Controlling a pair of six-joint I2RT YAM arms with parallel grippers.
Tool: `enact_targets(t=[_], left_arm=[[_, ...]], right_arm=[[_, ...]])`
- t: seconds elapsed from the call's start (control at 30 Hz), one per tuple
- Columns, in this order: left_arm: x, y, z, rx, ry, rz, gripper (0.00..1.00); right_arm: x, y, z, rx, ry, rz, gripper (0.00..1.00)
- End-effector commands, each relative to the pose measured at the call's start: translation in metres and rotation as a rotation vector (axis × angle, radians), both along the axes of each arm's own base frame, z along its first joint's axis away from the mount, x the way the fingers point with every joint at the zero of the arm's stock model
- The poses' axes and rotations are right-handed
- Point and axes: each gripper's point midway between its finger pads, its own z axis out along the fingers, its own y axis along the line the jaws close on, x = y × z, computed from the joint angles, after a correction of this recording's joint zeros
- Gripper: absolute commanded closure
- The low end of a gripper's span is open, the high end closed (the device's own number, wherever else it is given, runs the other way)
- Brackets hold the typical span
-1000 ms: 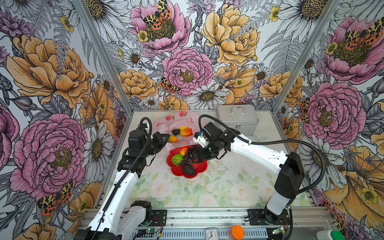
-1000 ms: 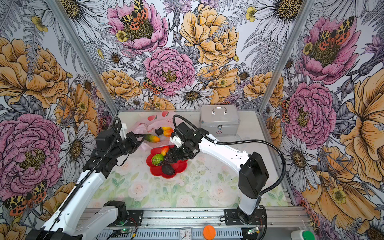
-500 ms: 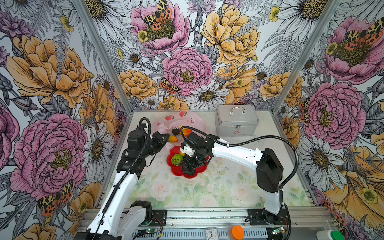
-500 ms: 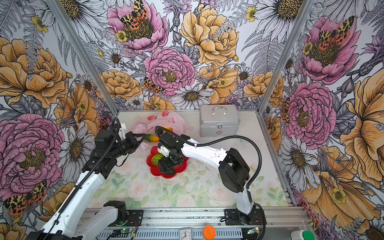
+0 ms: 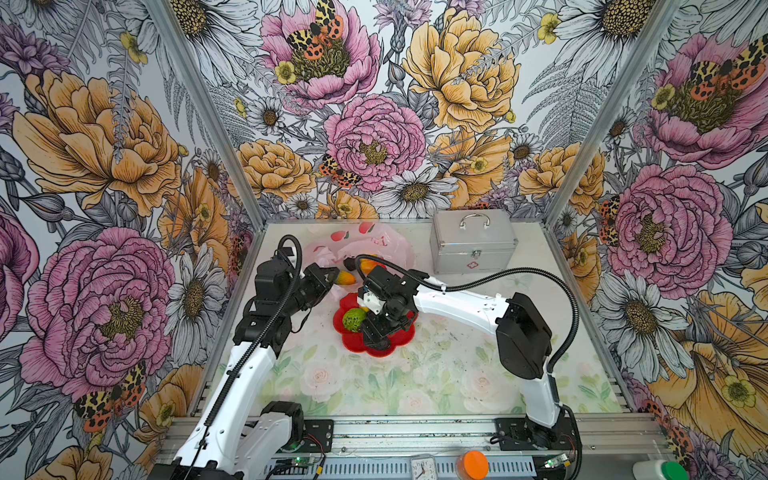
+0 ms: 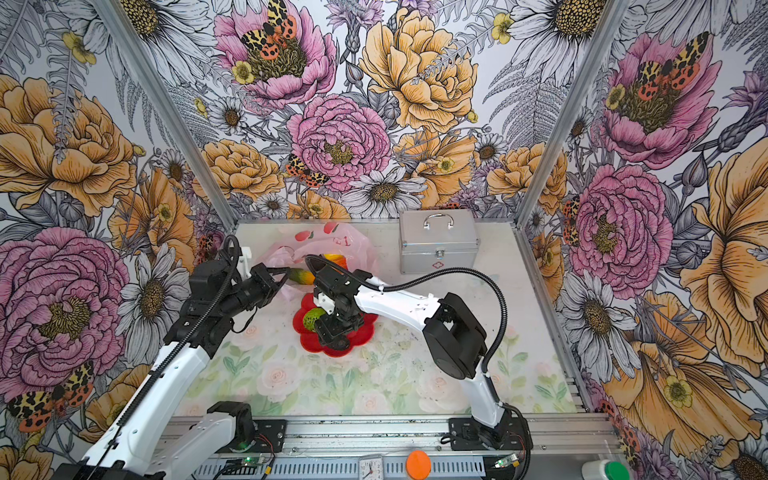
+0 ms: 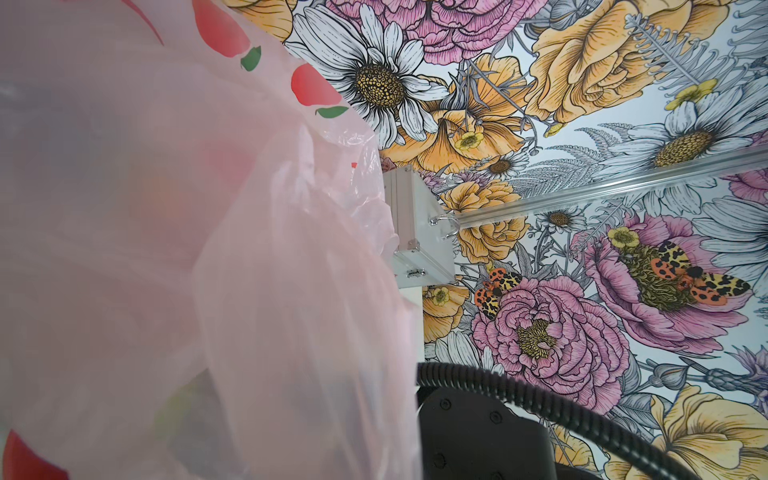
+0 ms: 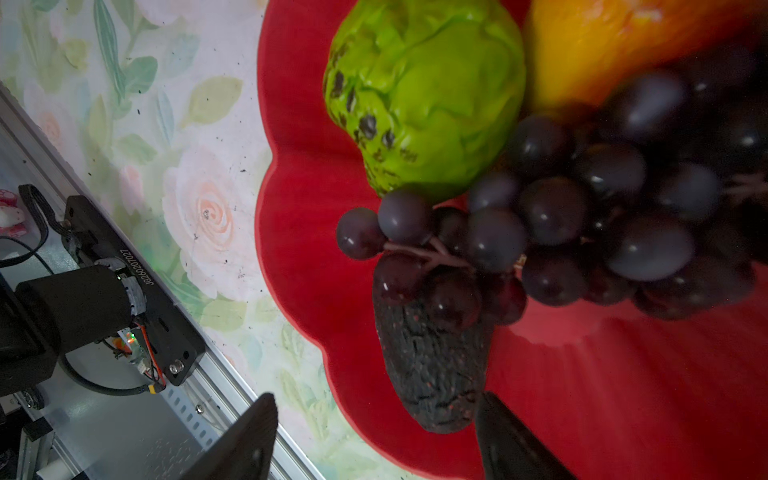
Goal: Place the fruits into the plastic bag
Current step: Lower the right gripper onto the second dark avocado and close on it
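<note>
Your right gripper (image 8: 376, 401) hangs released, avocado (image 8: 436, 365) just ahead between its spread fingers (image 8: 249, 449); your left gripper (image 5: 331, 276) clenches the plastic bag (image 5: 392, 245).

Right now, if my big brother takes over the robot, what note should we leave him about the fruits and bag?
Left gripper: shut, pinching the plastic bag at its edge.
Right gripper: jaws open, hovering over the avocado, holding nothing.
Done: a green-orange fruit and an orange-red fruit lie at the bag's mouth.
Left: avocado, grape bunch, bumpy green fruit and a yellow-orange fruit sit on the red flower-shaped plate.
Next, probably: grab the avocado, carry it to the bag.
</note>
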Motion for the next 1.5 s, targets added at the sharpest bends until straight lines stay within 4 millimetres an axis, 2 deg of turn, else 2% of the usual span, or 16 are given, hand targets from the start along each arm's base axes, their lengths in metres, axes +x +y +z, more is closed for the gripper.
enact_targets(t=[0.0,0.3,0.9,1.2,1.47], left_arm=[[0.003,0.003,0.006,0.013,-0.032,0.009,1.0],[0.004,0.003,0.006,0.016,-0.033,0.01,1.0],[0.002,0.002,0.008,0.012,-0.033,0.006,1.0],[0.003,0.002,0.008,0.01,-0.031,0.008,1.0],[0.004,0.003,0.009,0.009,-0.032,0.012,1.0]], right_arm=[[0.014,0.003,0.002,0.003,-0.033,-0.009,0.23],[0.021,-0.002,-0.015,-0.043,-0.022,-0.03,0.24],[0.022,-0.004,-0.042,-0.097,-0.004,-0.018,0.25],[0.023,-0.003,-0.049,-0.107,-0.001,-0.014,0.27],[0.024,-0.002,-0.047,-0.101,-0.005,-0.004,0.35]])
